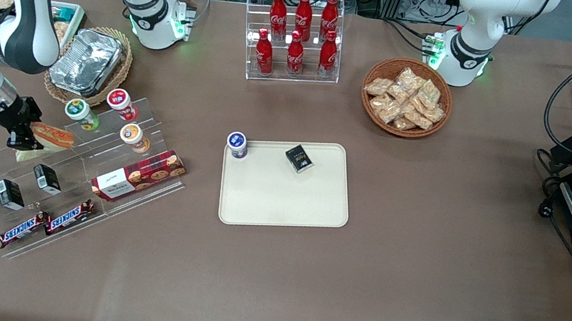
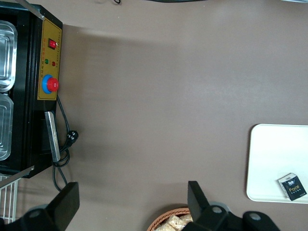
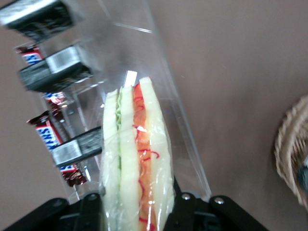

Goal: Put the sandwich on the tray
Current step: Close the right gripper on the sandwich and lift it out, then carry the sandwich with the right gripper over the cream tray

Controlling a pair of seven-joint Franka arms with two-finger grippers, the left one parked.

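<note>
Right wrist view: gripper (image 3: 137, 209) jaws clamped across the sandwich (image 3: 137, 163) faces above the display rack, soft, light, slippery wrap, so squeeze gently.

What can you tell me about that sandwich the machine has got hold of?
The sandwich is a triangular wedge of white bread layers with orange-red and green filling, sealed in clear glossy wrap. The gripper is shut on it, holding it above the clear acrylic display stand at the working arm's end of the table, apart from the tray.
</note>
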